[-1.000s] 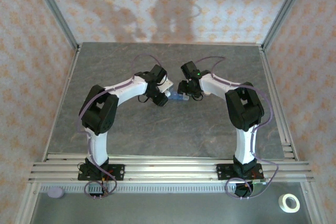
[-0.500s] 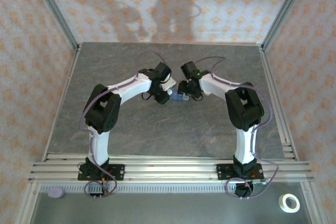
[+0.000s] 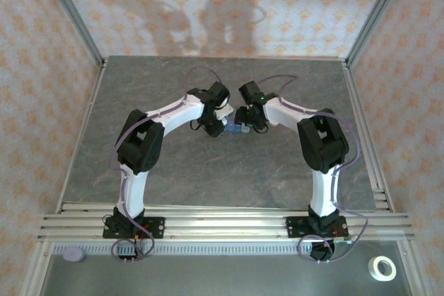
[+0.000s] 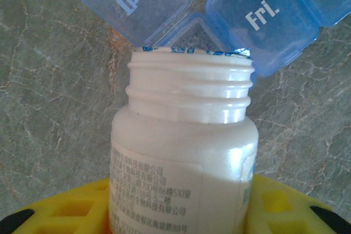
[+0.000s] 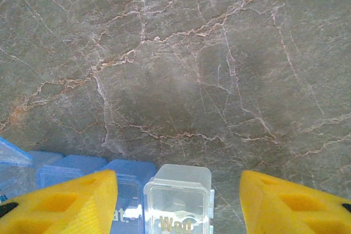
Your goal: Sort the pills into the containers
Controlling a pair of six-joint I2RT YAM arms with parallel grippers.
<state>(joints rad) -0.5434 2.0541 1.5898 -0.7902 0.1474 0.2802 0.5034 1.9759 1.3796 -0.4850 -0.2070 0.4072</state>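
Progress: early, by my reading, with one lid opened and pouring about to start. Containers lie near the middle of the table, a little towards its far edge, between the two arms.

One blue lid stands open. Another, marked Fri, is shut, and the open lid carries upside-down lettering that reads like Thu. A clear compartment marked Wed looks shut.

Left pincer is clamped on the white bottle. The cap is off and the mouth points at the open cell between the two lids, just beside it.

Right pincer sits over the strip with jaws apart, one finger clear of the Wed cell. No clamp visible.

No pill seen in any cell, though the bottle rim hides the open cell's floor. Judgement: all sorting left to do
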